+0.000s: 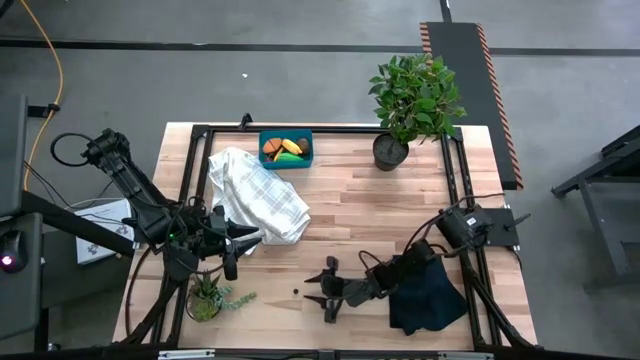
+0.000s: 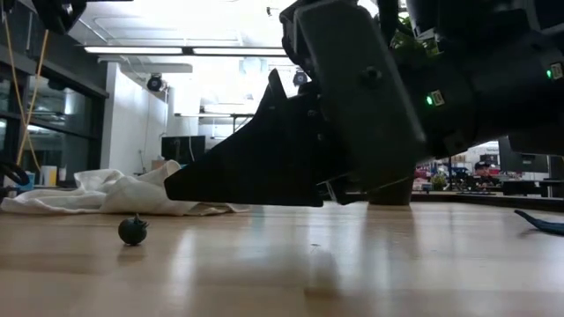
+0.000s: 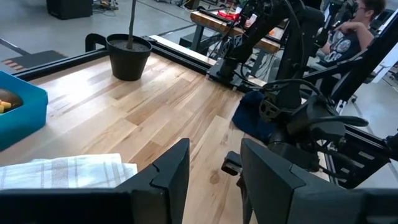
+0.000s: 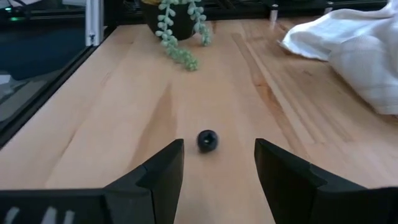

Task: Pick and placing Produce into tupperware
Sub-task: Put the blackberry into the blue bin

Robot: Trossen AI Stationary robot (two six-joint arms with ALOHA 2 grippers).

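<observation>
A tiny dark berry [image 1: 294, 292] lies alone on the wood; it also shows in the low view [image 2: 133, 230] and the right wrist view [image 4: 207, 140]. My right gripper [image 1: 325, 290] is open and low over the table, pointing at the table's left edge. The berry sits just ahead of its fingertips [image 4: 217, 165] and touches neither. The teal tupperware [image 1: 285, 150] stands at the far edge with a banana, a carrot and a brown kiwi in it. My left gripper [image 1: 228, 245] waits open at the near edge of the white checked cloth [image 1: 258, 195].
A leafy bush in a dark pot [image 1: 410, 100] stands at the far right. A small spiky potted plant [image 1: 205, 297] is near the left front corner. A black folded cloth [image 1: 425, 295] lies under my right arm. A person [image 3: 354, 25] sits beyond the table.
</observation>
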